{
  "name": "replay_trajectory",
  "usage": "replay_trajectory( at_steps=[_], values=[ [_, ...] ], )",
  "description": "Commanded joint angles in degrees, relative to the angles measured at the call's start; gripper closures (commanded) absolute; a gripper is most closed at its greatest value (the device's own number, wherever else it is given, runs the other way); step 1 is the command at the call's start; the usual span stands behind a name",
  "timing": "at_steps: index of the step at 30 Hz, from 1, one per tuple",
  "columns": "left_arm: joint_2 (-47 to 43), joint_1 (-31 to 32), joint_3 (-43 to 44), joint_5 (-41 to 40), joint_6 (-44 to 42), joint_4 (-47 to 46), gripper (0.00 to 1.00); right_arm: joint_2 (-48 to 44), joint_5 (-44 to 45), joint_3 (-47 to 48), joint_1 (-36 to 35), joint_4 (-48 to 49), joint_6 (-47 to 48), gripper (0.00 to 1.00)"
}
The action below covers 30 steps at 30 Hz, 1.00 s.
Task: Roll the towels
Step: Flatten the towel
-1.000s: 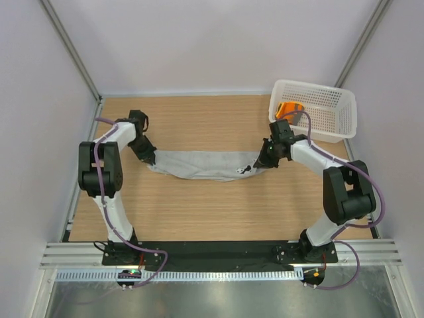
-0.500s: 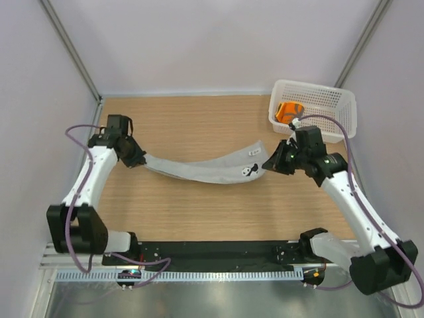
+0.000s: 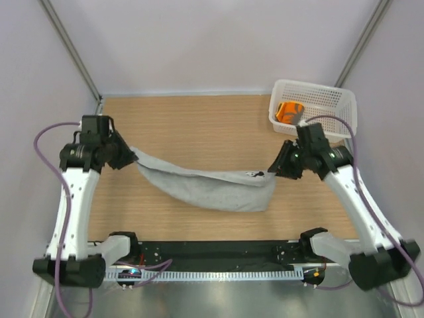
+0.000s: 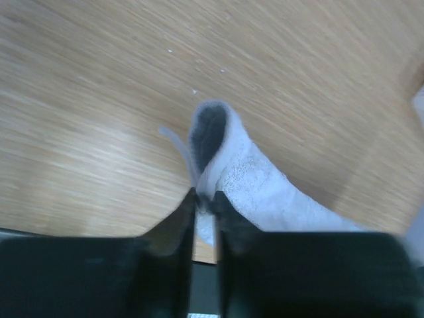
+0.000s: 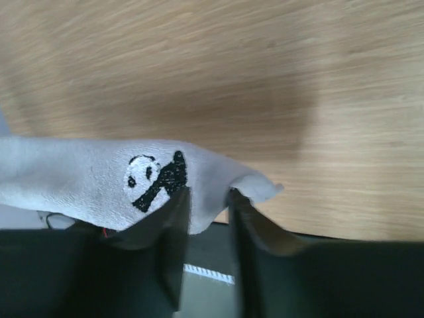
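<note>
The grey towel (image 3: pixel 212 189) hangs stretched between my two pincers over the near half of the worktop (image 3: pixel 199 126), running from close to the left edge across towards the right edge. Its middle sags in a slack belly towards the near edge; I cannot tell whether the lowest fold touches the wood. My left pincer (image 3: pixel 132 158) is clamped on the towel's left end, and in my left wrist view the jaws stand almost together with a thin pinch of cloth between them. My right pincer (image 3: pixel 271 171) is partly open at the right end, the cloth passing between the two fingers, with a small black-and-white panda mark (image 5: pixel 156 179) just beside the grip. Both arms are raised and spread apart, the left one out by the left edge, the right one out by the right edge. The orange towel (image 3: pixel 289 111) lies in the white basket (image 3: pixel 331 99) at the far right corner, well apart from the grey one
</note>
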State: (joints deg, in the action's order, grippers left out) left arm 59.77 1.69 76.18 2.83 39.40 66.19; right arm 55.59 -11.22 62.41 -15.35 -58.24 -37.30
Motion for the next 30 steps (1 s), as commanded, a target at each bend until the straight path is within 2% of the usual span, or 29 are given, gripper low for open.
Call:
replay_trajectory(
  at_steps=[1,2,3,4,6,8,11,14,18,23,27,30],
  values=[
    [15.16,-0.55,0.80,1.12,-1.69,-4.66,0.73,18.95,3.05,2.96,0.59,6.71,-1.37,0.58],
    [20.68,-0.90,1.85,3.73,-1.78,-7.11,0.64,22.85,2.18,3.85,0.85,9.08,-1.81,0.50],
    [30.48,-1.25,6.21,4.72,-2.48,-7.65,0.57,27.59,1.30,6.99,1.29,12.67,-2.07,0.37],
    [36.41,-1.25,8.87,5.34,-2.83,-7.05,0.46,35.90,0.33,9.28,1.64,13.84,-1.90,0.35],
    [48.35,-1.34,18.59,5.61,-3.80,-3.72,0.45,43.60,0.41,18.91,1.82,12.29,-0.50,0.35],
    [49.92,-1.34,20.14,5.43,-3.71,-3.35,0.42,48.01,2.25,23.96,1.91,10.61,0.56,0.34],
    [44.84,-1.34,16.20,3.85,-3.10,-6.24,0.35,46.63,5.85,27.23,1.91,8.49,2.58,0.33],
    [38.86,-1.34,10.23,-0.18,-3.45,-7.21,0.32,42.07,8.50,23.73,1.91,7.79,3.99,0.33],
    [32.09,-1.34,2.05,-2.48,-3.36,-9.24,0.31,32.77,10.96,14.00,1.91,8.93,4.69,0.32],
    [25.67,-1.43,-5.24,-9.68,-1.79,-8.63,0.31,23.43,10.09,3.44,1.82,8.84,4.87,0.33],
    [20.84,-1.43,-11.29,-7.67,1.29,-10.12,0.30,17.19,5.10,-5.27,1.47,10.77,3.99,0.32],
    [20.74,-4.15,-16.48,-6.01,2.87,-12.57,0.30,14.37,3.49,-10.19,0.42,12.52,2.85,0.32]
  ],
)
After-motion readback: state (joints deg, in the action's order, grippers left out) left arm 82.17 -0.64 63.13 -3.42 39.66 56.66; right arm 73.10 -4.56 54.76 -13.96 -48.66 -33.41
